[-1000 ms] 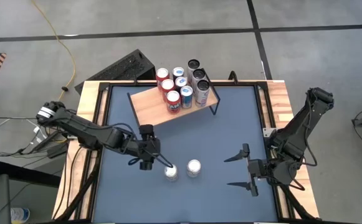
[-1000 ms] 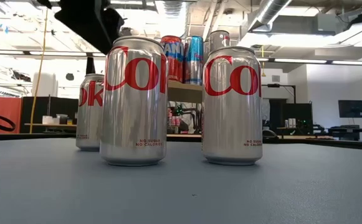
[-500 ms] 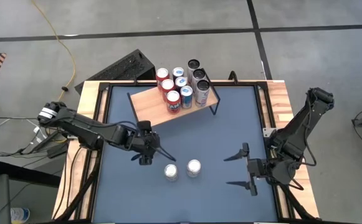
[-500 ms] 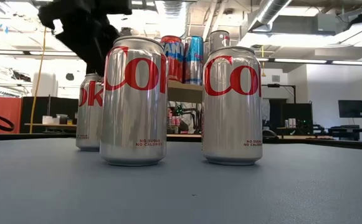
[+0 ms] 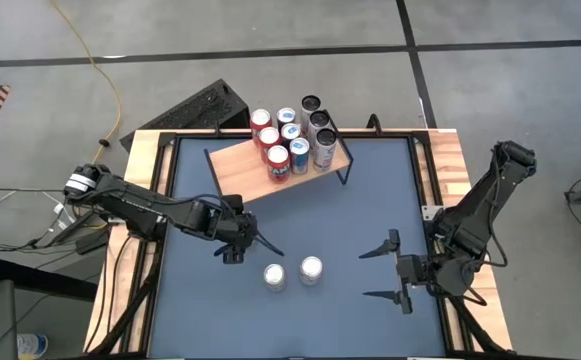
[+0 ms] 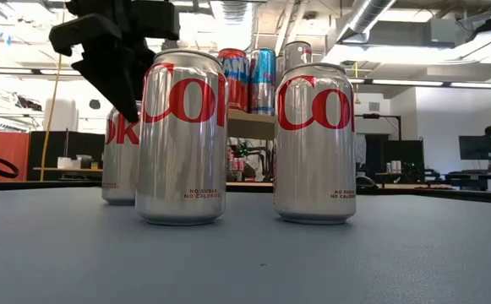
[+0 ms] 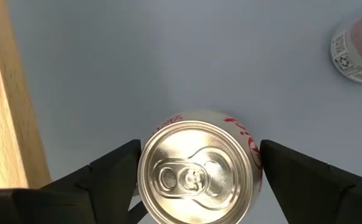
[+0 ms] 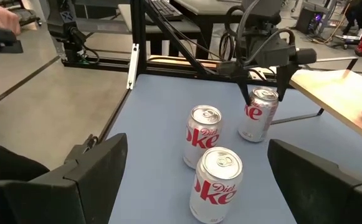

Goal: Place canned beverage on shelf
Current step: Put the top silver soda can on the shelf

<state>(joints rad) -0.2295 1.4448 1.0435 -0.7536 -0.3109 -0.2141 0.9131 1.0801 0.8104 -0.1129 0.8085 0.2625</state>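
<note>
Coverage from above shows only two silver cans point(image 5: 275, 277) point(image 5: 311, 270) standing free near the middle of the tabletop point(image 5: 370, 200), because the left gripper point(image 5: 238, 245) covers what is beneath it. The left wrist view fills that gap: a third can point(image 7: 196, 177) stands upright directly under the left gripper point(image 7: 199, 174), its pull-tab top facing up. The right wrist view shows the same can point(image 8: 257, 118) behind and to the right of the other two. The low view puts it point(image 6: 120, 156) behind the two front cans, with the dark gripper point(image 6: 114, 59) above it.

A second ago the left gripper hung close over the left of the two free cans. It has since shifted only slightly and now sits over the third can. The two free cans have not moved.

Its jaws stand apart, one on each side of the third can's top. They look to be just beside the rim rather than pressing it, though contact cannot be settled from these angles.

The right gripper point(image 5: 390, 270) waits at the near right of the tabletop, jaws spread wide and holding nothing.

The shelf point(image 5: 235, 170) stands at the far side, its wooden board carrying a cluster of red, blue and silver cans point(image 5: 292, 140) toward its right end.
</note>
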